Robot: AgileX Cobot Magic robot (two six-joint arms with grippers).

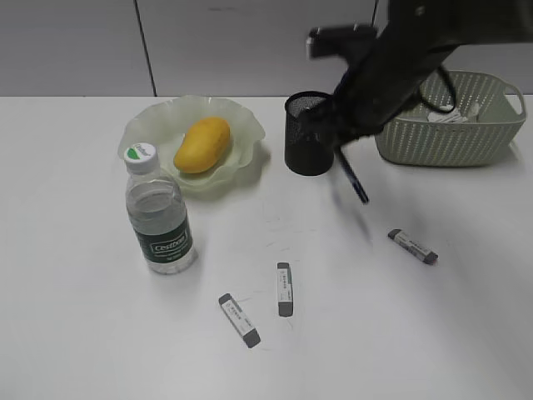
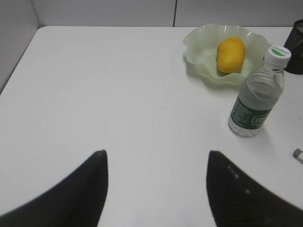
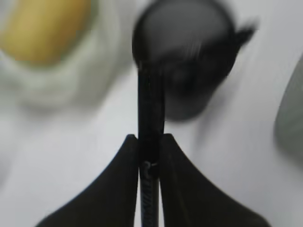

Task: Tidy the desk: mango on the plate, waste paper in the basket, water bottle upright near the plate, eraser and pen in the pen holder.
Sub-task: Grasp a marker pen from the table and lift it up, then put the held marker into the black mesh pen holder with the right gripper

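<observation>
The mango (image 1: pixel 202 144) lies on the pale-green plate (image 1: pixel 243 117). The water bottle (image 1: pixel 160 217) stands upright just in front of the plate. My right gripper (image 1: pixel 338 143) is shut on the dark pen (image 1: pixel 352 180), which hangs slanted in the air beside the black mesh pen holder (image 1: pixel 305 146). In the right wrist view the jaws (image 3: pixel 150 138) clamp the pen (image 3: pixel 150 94), with the pen holder (image 3: pixel 189 61) blurred beyond. Three erasers (image 1: pixel 412 246), (image 1: pixel 284 289), (image 1: pixel 239 320) lie on the desk. White waste paper (image 1: pixel 454 117) sits in the basket (image 1: pixel 450 142). My left gripper (image 2: pixel 156 153) is open over bare desk.
The basket stands at the back right, partly behind my right arm. The left wrist view shows the plate (image 2: pixel 199 47), the mango (image 2: pixel 230 54), the bottle (image 2: pixel 255 104) and an eraser's end (image 2: pixel 298 155) at the right edge. A grey wall runs behind the desk.
</observation>
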